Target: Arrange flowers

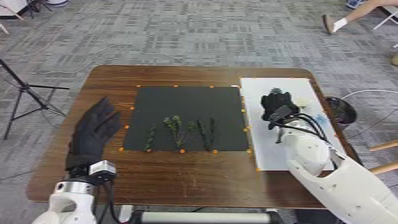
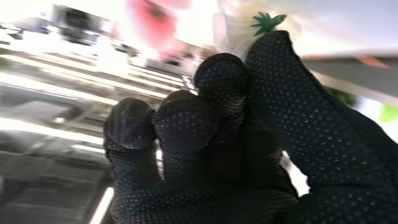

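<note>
Lying on the one dark mat (image 1: 160, 100) are three groups of greenery: one single sprig (image 1: 149, 137), one branching cluster (image 1: 178, 131) in the middle, and one pair of thin dark stems (image 1: 211, 134). The robot's left hand (image 1: 91, 131) is over the table (image 1: 178, 182) beside the mat, its fingers loose and extended. The right hand (image 1: 276, 104) is over the single white sheet (image 1: 274, 160); whether it grasps anything, one cannot tell. Near it are one cream bloom (image 1: 302, 101) and one pale-blue bloom (image 1: 320, 119). The right wrist view shows one small green leafy piece (image 2: 268, 22) close to that hand.
</note>
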